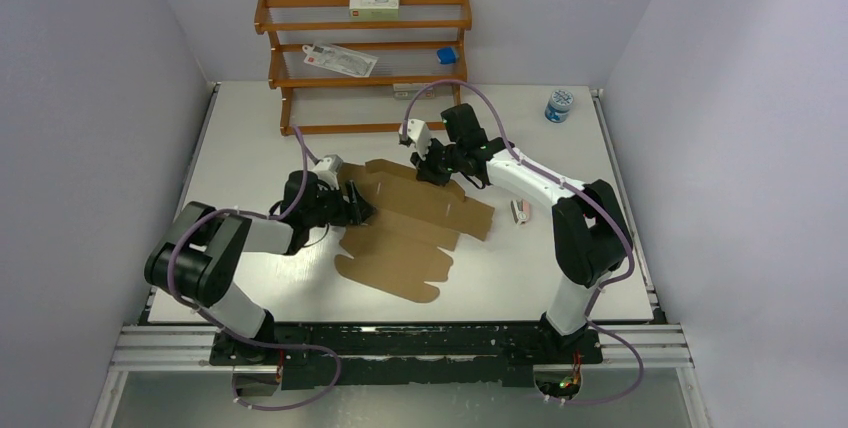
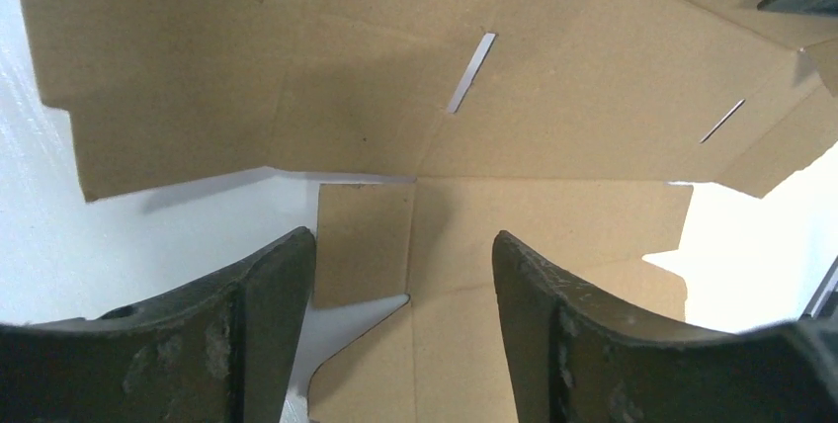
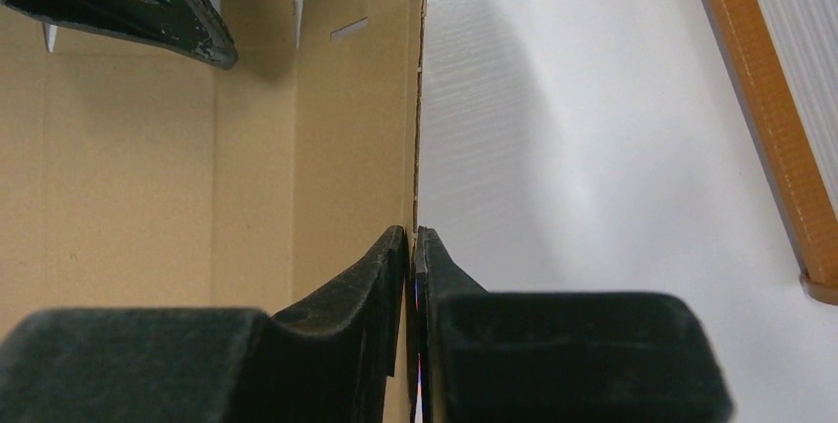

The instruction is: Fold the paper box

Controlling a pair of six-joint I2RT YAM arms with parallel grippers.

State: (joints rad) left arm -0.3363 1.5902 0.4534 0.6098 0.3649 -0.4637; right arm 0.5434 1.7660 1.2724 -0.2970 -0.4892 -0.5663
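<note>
The left gripper (image 1: 356, 206) gapes wide, its fingers (image 2: 267, 334) straddling a flap of the paper box (image 1: 415, 228) without clamping it. The flat sheet spreads rightward from those jaws, its longest panel slanting towards the right gripper (image 1: 432, 166), whose jaws pinch the cardboard's far edge. The contact itself is hidden between the pads.

White table (image 1: 560, 268) carries paper box (image 1: 410, 233) (flat), rack (image 1: 350, 129), jar (image 1: 559, 105), small item (image 1: 520, 211).
</note>
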